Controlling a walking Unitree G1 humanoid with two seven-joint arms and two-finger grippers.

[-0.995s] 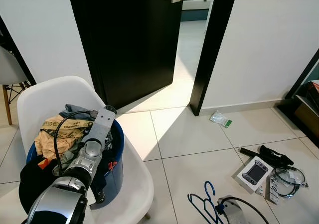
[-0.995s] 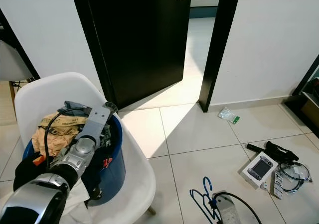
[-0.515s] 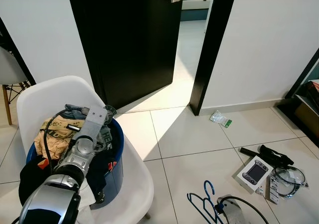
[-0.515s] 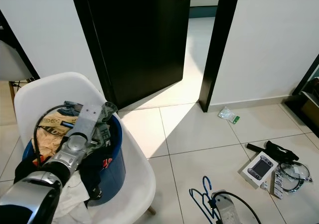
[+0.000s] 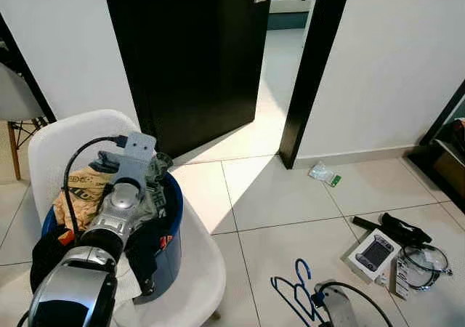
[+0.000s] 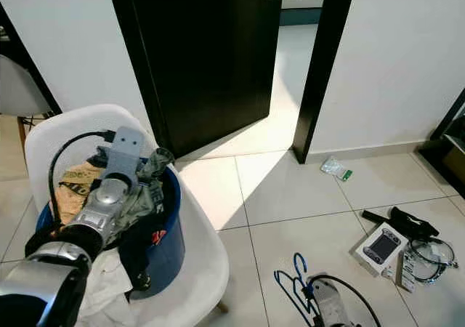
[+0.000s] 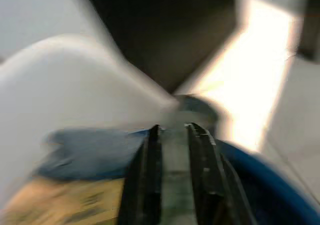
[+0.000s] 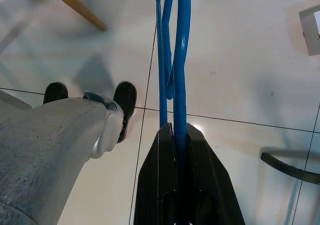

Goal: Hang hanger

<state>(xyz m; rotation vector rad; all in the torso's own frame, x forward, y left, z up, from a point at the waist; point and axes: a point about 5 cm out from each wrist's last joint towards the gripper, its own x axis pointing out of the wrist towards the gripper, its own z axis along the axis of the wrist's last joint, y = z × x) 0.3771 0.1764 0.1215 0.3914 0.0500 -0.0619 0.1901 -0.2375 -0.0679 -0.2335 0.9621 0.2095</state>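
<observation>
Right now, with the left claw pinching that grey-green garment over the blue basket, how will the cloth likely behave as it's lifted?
The garment bunches limply at the left claw, so it will probably drape and sag. It lies tangled among other clothes in the blue basket, so it may drag neighbours. Thin cloth looks light.

Blue hanger (image 8: 176, 60) clamped in right hand (image 8: 176, 135), above floor.

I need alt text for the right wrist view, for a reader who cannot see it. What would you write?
The right tool is shut on a blue hanger, which runs away from it above a white tiled floor. Beside it are the robot's silver leg and black foot.
</observation>
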